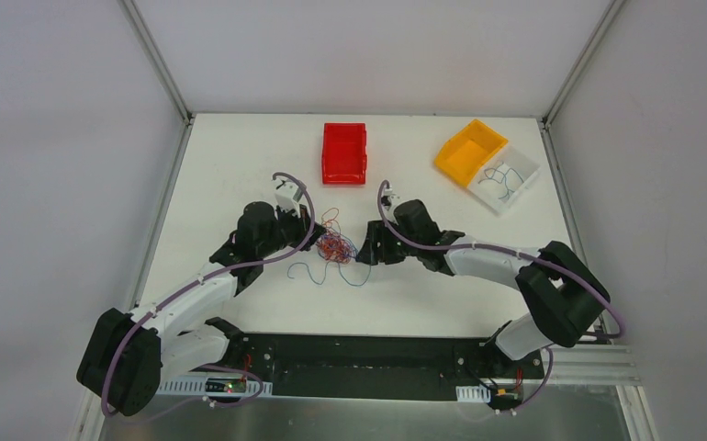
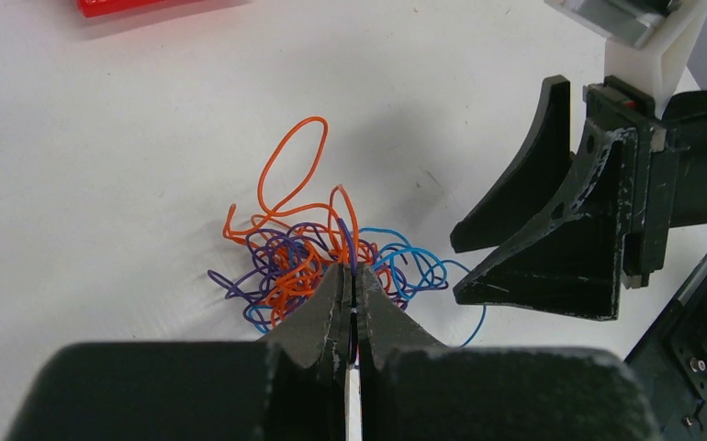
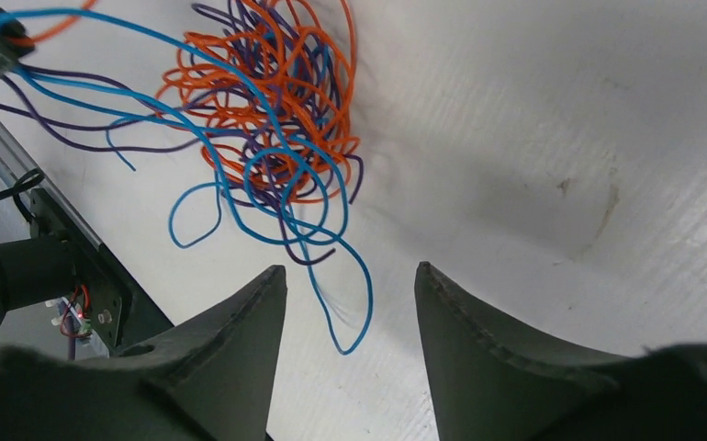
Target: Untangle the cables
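Note:
A tangle of orange, purple and blue cables (image 1: 336, 246) lies on the white table between the two arms. My left gripper (image 1: 319, 241) is shut at the tangle's left edge. In the left wrist view its fingertips (image 2: 353, 269) pinch purple and orange strands of the tangle (image 2: 299, 253). My right gripper (image 1: 361, 255) is open just right of the tangle, and it shows in the left wrist view (image 2: 552, 234). In the right wrist view the open gripper (image 3: 350, 268) has a loose blue loop (image 3: 365, 303) reaching between its tips, with the tangle (image 3: 276, 119) beyond.
A red bin (image 1: 344, 153) stands behind the tangle. An orange bin (image 1: 470, 152) and a white bin (image 1: 520, 175) holding a blue cable stand at the back right. Loose blue strands (image 1: 306, 270) trail toward the near edge.

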